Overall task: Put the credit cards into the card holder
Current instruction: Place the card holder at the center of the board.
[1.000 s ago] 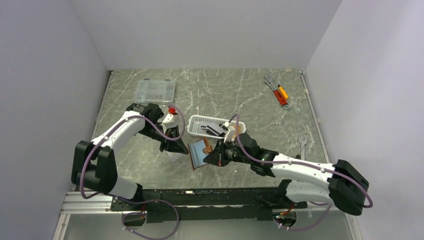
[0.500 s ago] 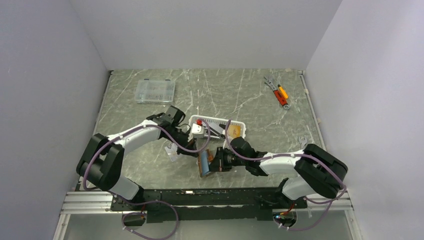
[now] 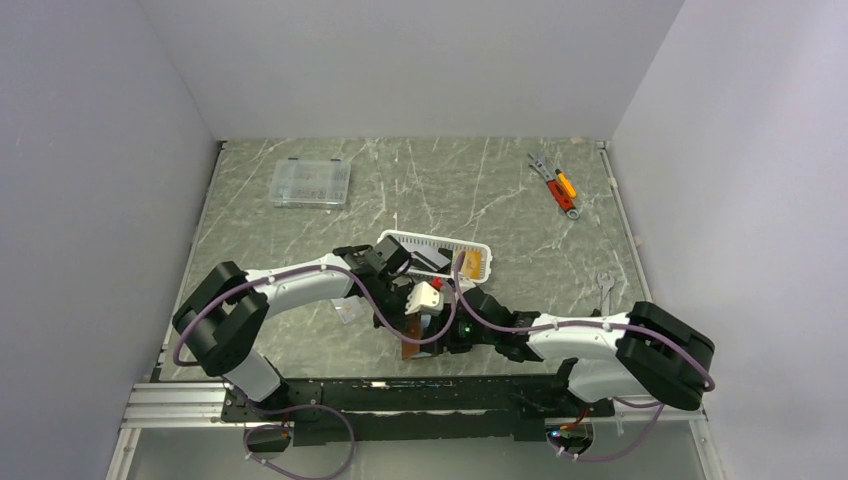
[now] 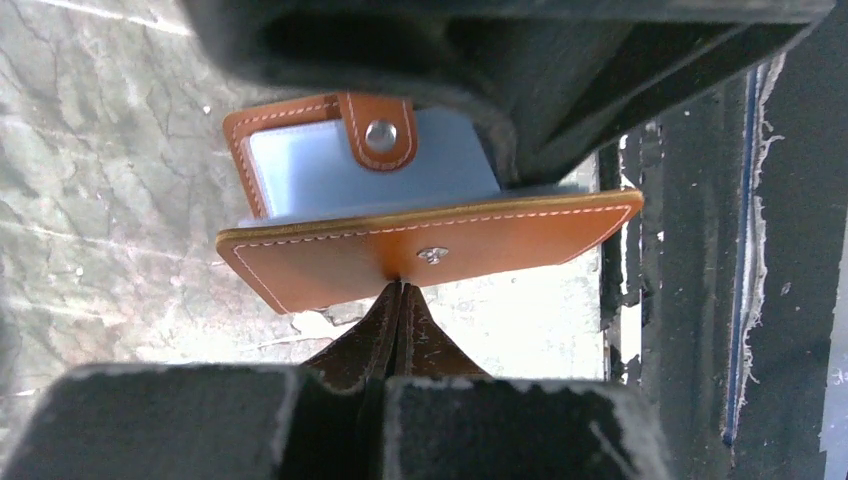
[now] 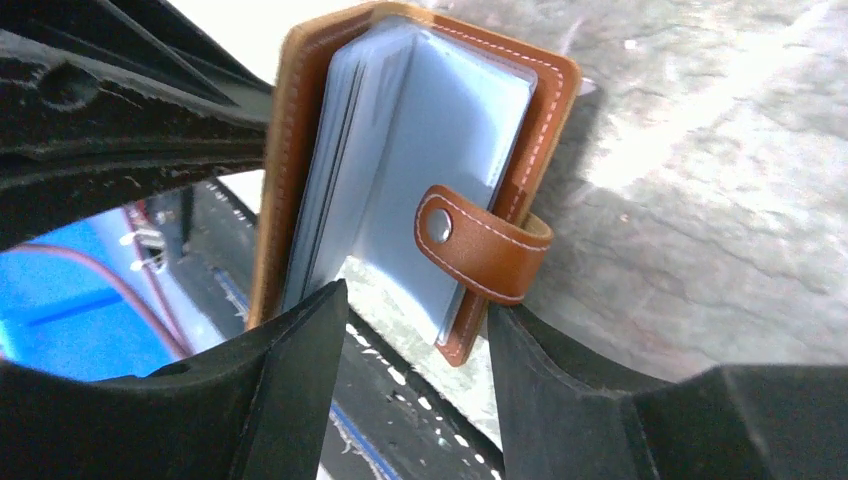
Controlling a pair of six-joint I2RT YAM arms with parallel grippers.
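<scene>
card holder (image 5: 545, 120): smooth tan leather, metal snap (image 5: 438, 226), perhaps glossy plastic sleeves (image 5: 460, 130); table (image 3: 450, 180) matt, marbled.

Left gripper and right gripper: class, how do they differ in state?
The left gripper is shut, its tips against the outside of a brown cover of the card holder; the right gripper is open, the holder between its fingers. The left gripper meets the outer leather; the right gripper faces the pale blue sleeves. Both are at the holder.

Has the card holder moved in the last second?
Yes. The card holder has shifted down the top view, toward the near side, away from the white basket.
</scene>
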